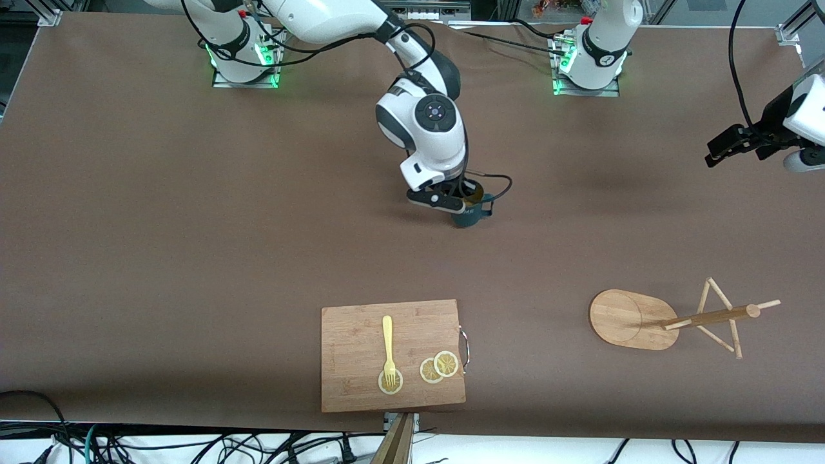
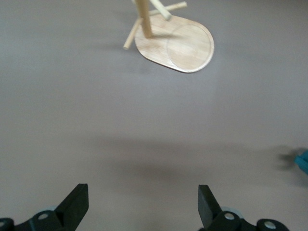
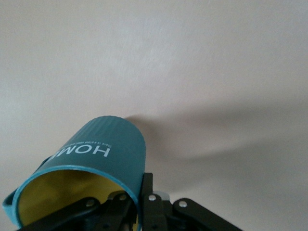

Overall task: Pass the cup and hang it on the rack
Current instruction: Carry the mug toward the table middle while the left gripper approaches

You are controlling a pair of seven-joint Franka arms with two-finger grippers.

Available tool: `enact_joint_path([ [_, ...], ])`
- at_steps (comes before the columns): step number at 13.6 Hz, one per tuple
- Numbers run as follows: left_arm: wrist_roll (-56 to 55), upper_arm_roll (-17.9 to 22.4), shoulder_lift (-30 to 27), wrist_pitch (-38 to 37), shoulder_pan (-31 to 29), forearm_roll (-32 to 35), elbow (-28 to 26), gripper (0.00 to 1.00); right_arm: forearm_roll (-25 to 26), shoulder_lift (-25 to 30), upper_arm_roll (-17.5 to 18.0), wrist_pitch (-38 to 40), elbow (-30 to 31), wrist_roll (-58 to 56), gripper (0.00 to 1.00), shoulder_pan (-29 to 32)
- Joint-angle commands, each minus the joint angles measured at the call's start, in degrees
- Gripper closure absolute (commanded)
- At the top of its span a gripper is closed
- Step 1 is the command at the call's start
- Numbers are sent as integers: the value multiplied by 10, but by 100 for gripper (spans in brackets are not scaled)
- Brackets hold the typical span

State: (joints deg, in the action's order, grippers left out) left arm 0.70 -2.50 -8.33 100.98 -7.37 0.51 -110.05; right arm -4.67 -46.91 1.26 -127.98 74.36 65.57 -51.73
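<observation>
The dark teal ribbed cup (image 1: 469, 214) with a tan-yellow inside is at the table's middle. My right gripper (image 1: 459, 198) is shut on its rim, one finger inside and one finger (image 3: 147, 186) outside the wall. In the right wrist view the cup (image 3: 98, 147) is low at the table; I cannot tell if it touches. The bamboo rack (image 1: 626, 318) stands toward the left arm's end, nearer the front camera, with its post (image 1: 709, 317) and thin pegs. My left gripper (image 1: 715, 152) is open and empty in the air over the left arm's end. It points down at bare table, fingers spread wide (image 2: 143, 204).
A rectangular wooden cutting board (image 1: 354, 328) lies near the table's front edge with a yellow fork (image 1: 388, 345) and lemon slices (image 1: 439, 367) on it. A sliver of the cup (image 2: 303, 161) shows at the edge of the left wrist view. Cables hang along the front edge.
</observation>
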Motion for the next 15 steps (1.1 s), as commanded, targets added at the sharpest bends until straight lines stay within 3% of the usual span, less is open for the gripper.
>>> enact_joint_path([
  [1, 208, -1, 24, 10, -12, -16, -8, 0, -8, -33, 9, -10, -28, 5, 100, -7],
  [4, 301, 0, 50, 16, -37, -85, -17, 0, -8, -48, 14, -18, -33, 6, 96, -14],
  [6, 401, -1, 69, 17, -51, -102, -24, 0, -8, -45, 15, -12, -33, 4, 1, -14],
  [8, 489, 0, 102, 14, -65, -137, -23, 0, -9, -41, 15, 9, -42, 3, 0, -9],
  [10, 570, -1, 146, 14, -84, -158, -18, 0, -9, -37, 14, 85, -104, 1, 0, 2],
  [12, 651, -9, 177, 10, -112, -218, -27, 0, -9, -26, 15, 160, -143, -19, 0, 27],
  [15, 802, -29, 259, -25, -143, -329, -28, 0, -8, 22, 13, 245, -145, -117, 0, 73],
])
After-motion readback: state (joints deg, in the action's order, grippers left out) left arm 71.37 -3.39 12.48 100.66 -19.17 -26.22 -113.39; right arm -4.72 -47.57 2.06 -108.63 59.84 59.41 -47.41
